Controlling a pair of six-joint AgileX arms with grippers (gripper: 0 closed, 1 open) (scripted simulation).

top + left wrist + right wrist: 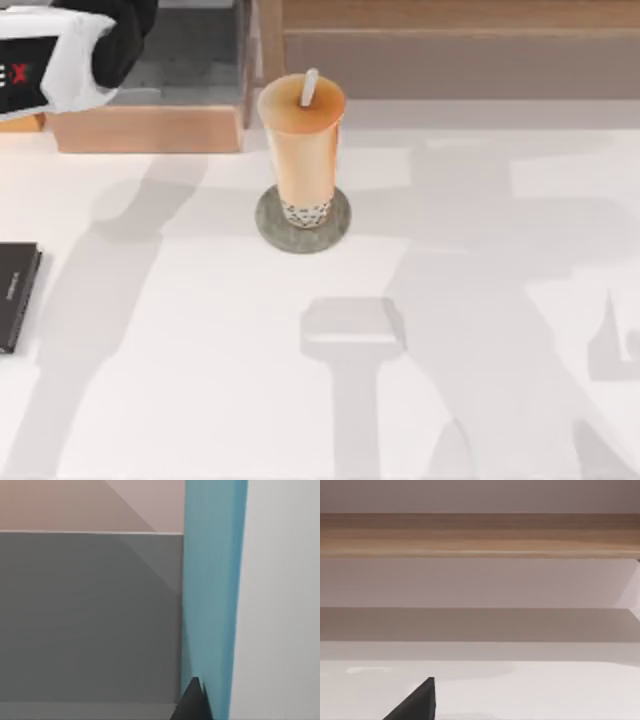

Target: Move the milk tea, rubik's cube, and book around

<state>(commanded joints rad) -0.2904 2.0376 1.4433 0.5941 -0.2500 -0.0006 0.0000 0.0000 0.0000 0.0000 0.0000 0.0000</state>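
Top view: white bench (200, 380), milk tea (301, 150) on grey coaster (335, 232); wooden shelf (450, 40) far; left arm (60, 50) far left; black slab (15, 290) left. Gripper state: cannot tell.

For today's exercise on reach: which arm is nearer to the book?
Left. The left arm is at the table's far-left corner, the teal book right before its wrist camera. The right arm's fingertip faces bare table.

Black slab (17, 295) cut off at table's left edge; book (212, 595) cropped top & bottom.
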